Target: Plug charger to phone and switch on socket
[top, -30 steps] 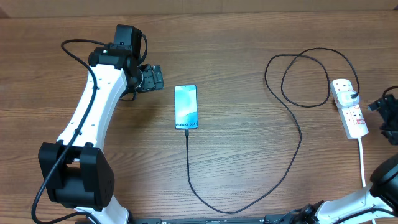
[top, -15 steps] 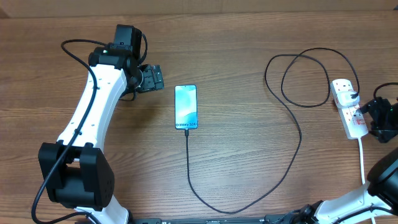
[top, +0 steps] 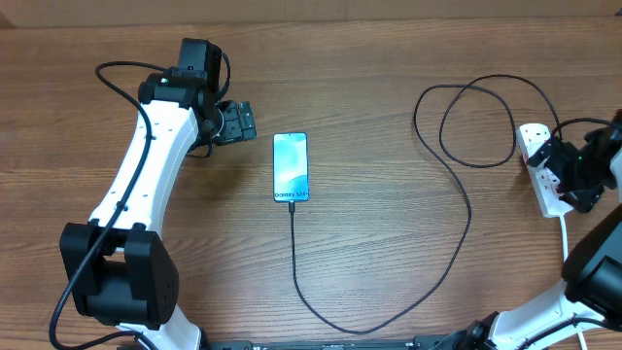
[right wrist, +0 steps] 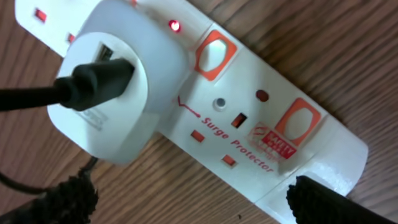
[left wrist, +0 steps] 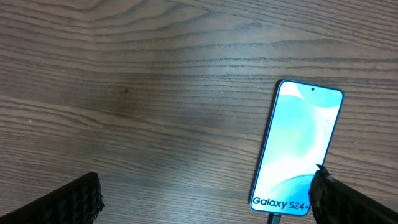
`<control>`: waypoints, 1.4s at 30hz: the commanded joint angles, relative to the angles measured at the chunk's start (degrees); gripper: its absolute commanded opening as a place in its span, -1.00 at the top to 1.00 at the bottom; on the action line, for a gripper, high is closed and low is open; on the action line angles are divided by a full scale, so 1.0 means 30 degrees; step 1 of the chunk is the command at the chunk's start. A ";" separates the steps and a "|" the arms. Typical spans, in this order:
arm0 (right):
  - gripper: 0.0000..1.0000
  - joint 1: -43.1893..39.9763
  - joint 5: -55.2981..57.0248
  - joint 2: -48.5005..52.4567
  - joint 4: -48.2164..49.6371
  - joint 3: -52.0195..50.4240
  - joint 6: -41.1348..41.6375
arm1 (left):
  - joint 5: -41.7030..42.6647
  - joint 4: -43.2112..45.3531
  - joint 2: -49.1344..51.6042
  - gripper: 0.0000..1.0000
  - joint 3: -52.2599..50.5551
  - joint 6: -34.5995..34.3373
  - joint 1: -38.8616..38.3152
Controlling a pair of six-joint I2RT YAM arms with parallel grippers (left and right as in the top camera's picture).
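Observation:
The phone (top: 291, 166) lies flat mid-table with its light-blue screen lit; in the left wrist view the phone (left wrist: 298, 149) reads "Galaxy S24+". The charger (top: 457, 238), a thin black cable, runs from the phone's bottom edge in a wide loop to the white socket (top: 553, 201) at the right. My right gripper (top: 556, 167) hovers open over the socket (right wrist: 249, 124), whose white adapter (right wrist: 118, 93) holds the black cable; a small red light (right wrist: 175, 25) glows beside it. My left gripper (top: 245, 122) stands open to the left of the phone, holding nothing.
A white cord (top: 567, 248) trails from the socket toward the front right. The socket carries orange-red rocker switches (right wrist: 213, 55). Bare wooden tabletop (left wrist: 155, 93) surrounds the phone. The left arm (top: 146, 175) stretches along the table's left side.
My right gripper has moved left from the table's right edge to above the socket, opening slightly wider. The left arm, phone and cable have not moved.

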 commanded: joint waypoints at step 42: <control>-1.00 0.0000 0.1005 -0.0444 0.0423 -0.0044 -0.0146 | -0.0255 -0.0036 -0.0466 -0.99 0.0117 0.0379 -0.0197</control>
